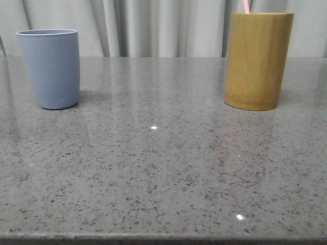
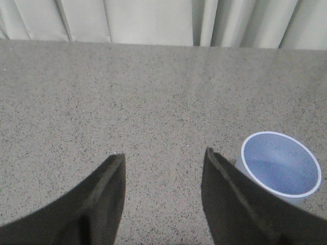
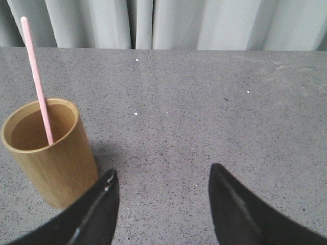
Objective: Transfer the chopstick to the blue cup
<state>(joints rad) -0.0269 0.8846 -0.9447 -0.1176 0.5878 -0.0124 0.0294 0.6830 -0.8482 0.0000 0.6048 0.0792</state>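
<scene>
Nearest my wrist cameras are my own dark fingers: my left gripper [image 2: 163,163] stands with its jaws apart over bare countertop [image 1: 163,168], holding nothing, and my right gripper [image 3: 162,178] is likewise spread wide and empty.

Just beside my left gripper sits the blue cup [image 2: 280,167], upright, and looking down into it I see only its pale blue inside, nothing in it. From the front view the blue cup [image 1: 49,68] stands at the far left of the table.

Near my right gripper is the bamboo cup [image 3: 48,150], upright, with one pink chopstick [image 3: 37,76] leaning inside it, its lower end down in the cup and its upper end rising well above the rim. In the front view the bamboo cup [image 1: 257,60] stands at the right, well apart from the blue one, and only a short pink tip of the chopstick [image 1: 246,6] shows above its rim before the frame cuts it off (I count one stick, and cannot tell if another hides behind it).

Speckled grey stone makes up the countertop, glossy enough to carry small bright glints. Behind it hang pale grey curtains [image 1: 163,25] in folds.

Neither arm shows in the front view.
</scene>
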